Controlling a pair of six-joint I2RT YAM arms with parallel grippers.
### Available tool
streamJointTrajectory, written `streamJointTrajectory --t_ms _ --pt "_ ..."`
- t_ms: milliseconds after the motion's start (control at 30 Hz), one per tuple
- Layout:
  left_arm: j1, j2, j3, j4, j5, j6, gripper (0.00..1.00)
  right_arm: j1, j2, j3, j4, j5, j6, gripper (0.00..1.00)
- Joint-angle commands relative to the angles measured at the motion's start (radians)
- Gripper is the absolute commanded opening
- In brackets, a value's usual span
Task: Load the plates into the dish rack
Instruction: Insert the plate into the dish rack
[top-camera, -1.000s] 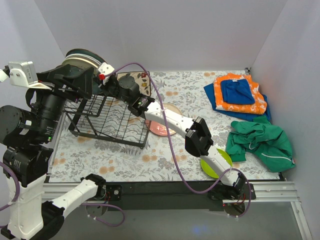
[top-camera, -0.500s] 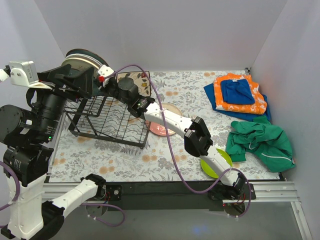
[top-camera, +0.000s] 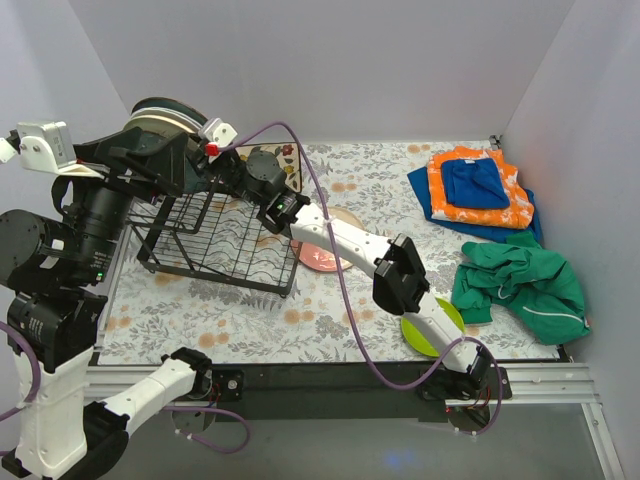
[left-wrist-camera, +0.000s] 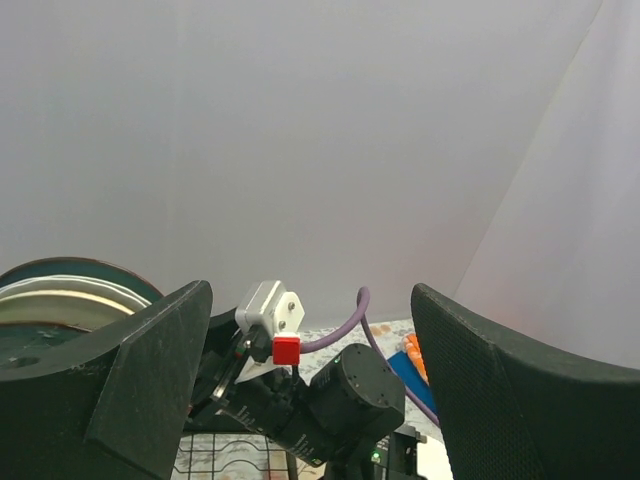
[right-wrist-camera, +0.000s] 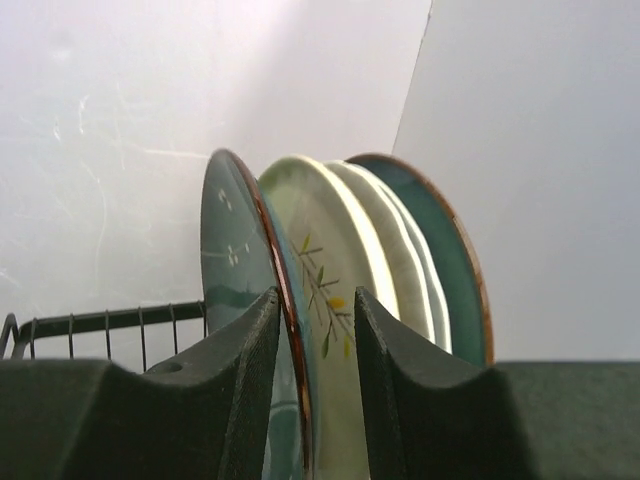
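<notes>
The black wire dish rack (top-camera: 220, 250) stands at the table's back left. Several plates stand on edge at its far end (top-camera: 165, 112). In the right wrist view a dark blue-grey plate (right-wrist-camera: 235, 250) is nearest, then a cream plate with a sprig (right-wrist-camera: 320, 230), a white one (right-wrist-camera: 395, 240) and a dark one (right-wrist-camera: 445, 230). My right gripper (right-wrist-camera: 315, 295) straddles the blue-grey plate's rim, jaws slightly apart with a gap beside the rim. My left gripper (left-wrist-camera: 310, 288) is wide open and empty, raised above the rack (top-camera: 175, 160). A pink plate (top-camera: 318, 258) and a lime green plate (top-camera: 413, 338) lie on the table.
Folded orange and blue cloths (top-camera: 475, 190) and a green garment (top-camera: 520, 280) lie at the right. My right arm stretches across the table over the pink and green plates. Walls close the back and both sides.
My right wrist has shifted slightly right and up beside the standing plates. The left arm and the plates have not moved.
</notes>
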Motion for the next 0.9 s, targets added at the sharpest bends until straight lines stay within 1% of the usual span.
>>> streamJointTrajectory --t_ms 0,200,367,500,633,667,700,767,800,867 --pt "0.003 0.006 -0.009 0.025 -0.002 0.003 0.79 -0.003 -0.086 0.030 0.094 0.040 -0.034 0.41" --pt "0.003 -0.004 -0.018 0.031 0.001 -0.012 0.79 -0.003 -0.100 0.015 0.095 0.049 -0.059 0.41" --pt "0.003 -0.010 -0.018 0.033 0.004 -0.024 0.79 -0.003 -0.129 0.000 0.120 0.003 -0.048 0.41" --pt "0.003 -0.010 -0.015 0.034 0.014 -0.035 0.79 -0.003 -0.218 -0.077 0.137 -0.032 -0.039 0.42" --pt "0.003 -0.002 -0.022 0.027 0.024 -0.055 0.79 -0.024 -0.318 -0.200 0.137 -0.051 -0.018 0.45" --pt "0.003 -0.001 -0.024 0.020 0.029 -0.059 0.80 -0.031 -0.344 -0.273 0.137 -0.049 -0.013 0.45" --pt "0.003 0.007 -0.027 0.019 0.032 -0.067 0.80 -0.040 -0.397 -0.310 0.132 -0.051 -0.004 0.46" --pt "0.003 0.018 -0.029 0.005 0.055 -0.085 0.80 -0.069 -0.459 -0.396 0.114 -0.098 0.008 0.49" --pt "0.003 0.030 -0.029 -0.003 0.064 -0.095 0.80 -0.083 -0.523 -0.477 0.085 -0.112 0.025 0.50" --pt "0.003 0.045 -0.030 -0.030 0.109 -0.115 0.80 -0.129 -0.615 -0.561 0.034 -0.163 0.048 0.56"
